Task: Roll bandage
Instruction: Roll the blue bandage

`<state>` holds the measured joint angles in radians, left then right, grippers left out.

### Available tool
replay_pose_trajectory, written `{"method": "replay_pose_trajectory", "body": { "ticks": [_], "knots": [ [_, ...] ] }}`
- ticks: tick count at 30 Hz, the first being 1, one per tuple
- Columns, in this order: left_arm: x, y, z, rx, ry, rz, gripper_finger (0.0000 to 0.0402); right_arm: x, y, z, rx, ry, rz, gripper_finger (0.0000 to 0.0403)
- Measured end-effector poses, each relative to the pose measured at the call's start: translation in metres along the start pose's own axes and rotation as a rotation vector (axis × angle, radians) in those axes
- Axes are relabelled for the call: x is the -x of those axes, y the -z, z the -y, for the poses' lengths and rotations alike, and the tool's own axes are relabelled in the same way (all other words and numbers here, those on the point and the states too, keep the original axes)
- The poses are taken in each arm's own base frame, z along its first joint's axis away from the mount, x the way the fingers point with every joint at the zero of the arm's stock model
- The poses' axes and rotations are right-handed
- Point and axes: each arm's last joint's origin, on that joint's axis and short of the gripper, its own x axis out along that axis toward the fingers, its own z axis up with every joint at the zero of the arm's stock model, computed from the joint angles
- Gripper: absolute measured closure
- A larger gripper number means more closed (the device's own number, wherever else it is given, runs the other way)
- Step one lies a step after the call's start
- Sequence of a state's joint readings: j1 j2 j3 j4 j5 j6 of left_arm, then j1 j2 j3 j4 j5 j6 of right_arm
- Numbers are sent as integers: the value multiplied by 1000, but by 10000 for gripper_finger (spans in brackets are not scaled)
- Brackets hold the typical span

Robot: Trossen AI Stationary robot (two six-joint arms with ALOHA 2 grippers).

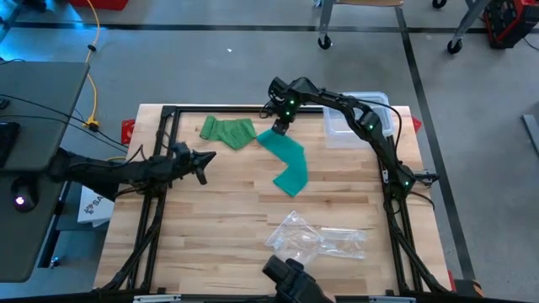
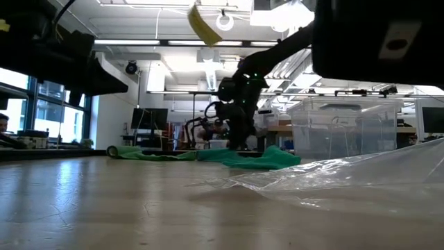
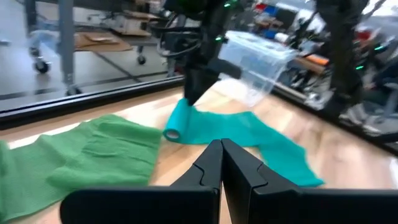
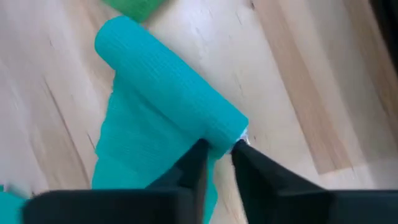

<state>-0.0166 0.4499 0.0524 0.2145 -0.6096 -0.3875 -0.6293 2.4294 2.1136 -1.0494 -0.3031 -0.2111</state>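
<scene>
Your right gripper point(image 4: 219, 152) appears pinched on the end of the soft, limp teal fabric bandage's point(image 1: 285, 162) rolled part at the desk's point(image 1: 227, 210) far side; grip there, lightly.

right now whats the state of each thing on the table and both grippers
teal bandage: partly rolled at one end, rest spread flat
green bandage: mostly unrolled, crumpled, lying apart from the grippers
plastic bag: lying flat, crinkled
clear bin: upright at the table's far right corner
right gripper: pinching the rolled end of the teal bandage
left gripper: shut, empty, above the table's left side
</scene>
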Motion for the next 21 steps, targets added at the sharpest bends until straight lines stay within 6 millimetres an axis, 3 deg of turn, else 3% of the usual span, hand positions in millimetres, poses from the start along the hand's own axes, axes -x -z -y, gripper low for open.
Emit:
{"method": "replay_pose_trajectory", "body": {
  "ticks": [3,11,21],
  "knots": [
    [-5,-3,5,-26,-33,-29,401,-1,-2,-1,14,3,10,395],
    [-20,-5,15,3,-61,-73,401,1,-3,-9,30,9,11,401],
    [-32,7,9,158,-132,-139,377,9,-4,-18,64,9,19,401]
  ]
}}
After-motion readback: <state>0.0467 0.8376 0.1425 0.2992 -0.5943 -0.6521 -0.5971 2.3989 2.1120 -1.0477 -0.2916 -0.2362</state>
